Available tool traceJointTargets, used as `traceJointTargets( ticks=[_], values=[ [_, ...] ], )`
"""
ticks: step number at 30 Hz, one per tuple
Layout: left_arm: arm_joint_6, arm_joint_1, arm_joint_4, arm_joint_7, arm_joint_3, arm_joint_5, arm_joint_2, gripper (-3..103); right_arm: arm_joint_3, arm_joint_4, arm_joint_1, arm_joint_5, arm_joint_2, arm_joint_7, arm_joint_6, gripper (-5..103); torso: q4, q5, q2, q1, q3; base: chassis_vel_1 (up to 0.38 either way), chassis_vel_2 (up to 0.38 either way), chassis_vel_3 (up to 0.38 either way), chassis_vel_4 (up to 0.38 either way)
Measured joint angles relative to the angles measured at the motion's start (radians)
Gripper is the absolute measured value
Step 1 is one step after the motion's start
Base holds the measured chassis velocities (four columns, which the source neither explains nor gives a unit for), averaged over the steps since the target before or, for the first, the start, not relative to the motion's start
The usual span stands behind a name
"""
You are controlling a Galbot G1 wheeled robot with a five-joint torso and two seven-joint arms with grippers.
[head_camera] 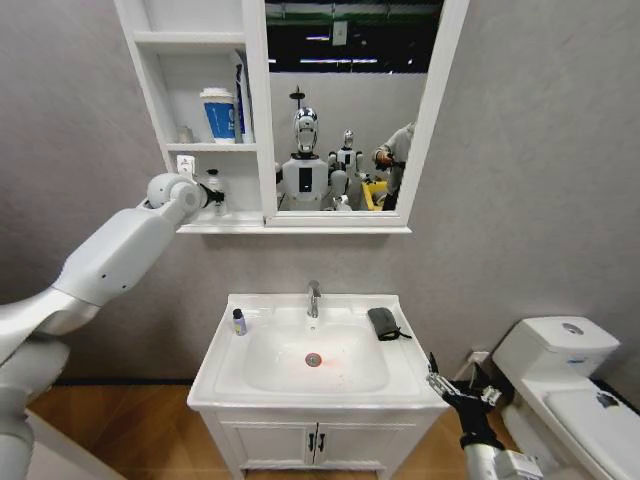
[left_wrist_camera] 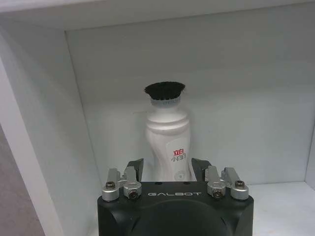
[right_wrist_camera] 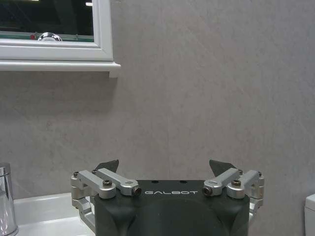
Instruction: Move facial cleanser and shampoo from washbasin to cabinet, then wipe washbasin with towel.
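The left claw (left_wrist_camera: pixel 167 169) is reaching into the cabinet's (head_camera: pixel 160 110) bottom shelf, its fingers sitting either side of a white black-capped bottle (left_wrist_camera: pixel 167 137) standing there, though whether they are pressing it is unclear. The right claw (right_wrist_camera: pixel 166 169) is hanging open beside the washbasin (head_camera: pixel 230 375), where a small bottle (head_camera: pixel 239 322) and the towel (head_camera: pixel 384 322) are resting on the rim

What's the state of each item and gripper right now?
Left gripper: inside cabinet's bottom shelf, fingers around the white bottle.
White bottle: upright on that shelf, black cap on.
Right gripper: open, holding nothing, beside the washbasin's right front corner.
Small dark-capped bottle: upright on washbasin's left rim.
Towel: folded, on washbasin's right rim.
Tap: no water visible.
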Motion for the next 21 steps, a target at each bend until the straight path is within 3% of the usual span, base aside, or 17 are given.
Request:
traceJointTargets(
  ticks=[2, 5, 6, 7, 9, 10, 12, 13, 14, 16, 17, 18, 21],
  values=[
    [0.0, 0.026, -0.043, -0.017, -0.022, -0.013, 0.029, 66, 0.0, 0.0, -0.001, -0.002, 0.001, 0.001, 0.0, 100, -0.0001, -0.0001, 0.0, 0.0, 0.0, 0.0, 0.0, 0.0, 0.0],
    [0.0, 0.046, -0.086, -0.025, -0.034, -0.026, 0.062, 71, 0.0, 0.0, -0.001, -0.003, 0.001, 0.002, 0.0, 100, -0.0001, 0.0, 0.0, 0.0, 0.0, 0.0, 0.0, 0.0, 0.0],
    [0.0, 0.072, -0.136, -0.03, -0.051, -0.04, 0.102, 81, -0.001, 0.0, -0.001, -0.005, 0.001, 0.003, 0.0, 100, -0.0001, -0.0001, 0.0, 0.0, 0.0, 0.0, 0.0, 0.0, 0.0],
    [0.0, 0.098, -0.178, -0.03, -0.072, -0.048, 0.136, 81, -0.002, 0.0, 0.0, -0.007, 0.001, 0.005, 0.0, 100, -0.0001, -0.0002, 0.0, 0.0, 0.0, 0.0, 0.0, 0.0, 0.0],
    [-0.016, 0.175, -0.26, -0.014, -0.15, -0.07, 0.2, 92, -0.006, 0.001, 0.001, -0.012, 0.001, 0.014, 0.0, 100, 0.0004, -0.0001, 0.0, 0.0, 0.0, 0.0, 0.0, 0.0, 0.0],
    [-0.016, 0.175, -0.26, -0.014, -0.15, -0.07, 0.2, 92, -0.006, 0.001, 0.001, -0.012, 0.001, 0.014, 0.0, 100, 0.0004, -0.0001, 0.0, 0.0, 0.0, 0.0, 0.0, 0.0, 0.0],
    [-0.043, 0.322, -0.371, 0.031, -0.293, -0.103, 0.278, 99, -0.006, 0.007, 0.001, -0.012, -0.001, 0.02, 0.0, 100, 0.0002, -0.0003, 0.0, 0.0, 0.0, 0.0, 0.0, 0.0, 0.0],
    [-0.043, 0.322, -0.371, 0.031, -0.293, -0.103, 0.278, 99, -0.006, 0.007, 0.001, -0.012, -0.001, 0.02, 0.0, 100, 0.0002, -0.0003, 0.0, 0.0, 0.0, 0.0, 0.0, 0.0, 0.0],
    [-0.069, 0.462, -0.467, 0.083, -0.381, -0.1, 0.346, 100, -0.007, 0.008, 0.0, -0.013, -0.002, 0.021, 0.0, 100, 0.0005, -0.0005, 0.0, 0.0, 0.0, 0.0, 0.0, 0.0, 0.0],
    [-0.124, 0.645, -0.577, 0.157, -0.458, -0.042, 0.428, 100, -0.009, 0.008, -0.002, -0.018, -0.002, 0.021, 0.0, 100, 0.0009, -0.0002, 0.0, 0.0, 0.0, 0.0, 0.0, 0.0, 0.0],
    [-0.124, 0.645, -0.577, 0.157, -0.458, -0.042, 0.428, 100, -0.009, 0.008, -0.002, -0.018, -0.002, 0.021, 0.0, 100, 0.0009, -0.0002, 0.0, 0.0, 0.0, 0.0, 0.0, 0.0, 0.0],
    [-0.17, 0.743, -0.62, 0.188, -0.485, -0.002, 0.448, 100, -0.01, 0.009, -0.007, -0.025, 0.001, 0.021, -0.001, 100, 0.0012, 0.0005, 0.0, -0.001, 0.0, 0.0, 0.0, 0.0, 0.0],
    [-0.254, 0.882, -0.669, 0.215, -0.483, 0.107, 0.409, 100, -0.007, 0.029, -0.03, -0.048, 0.028, 0.022, 0.006, 100, -0.0001, -0.0008, 0.0, 0.0, 0.0, 0.0, 0.0, 0.0, 0.0]
  ],
)
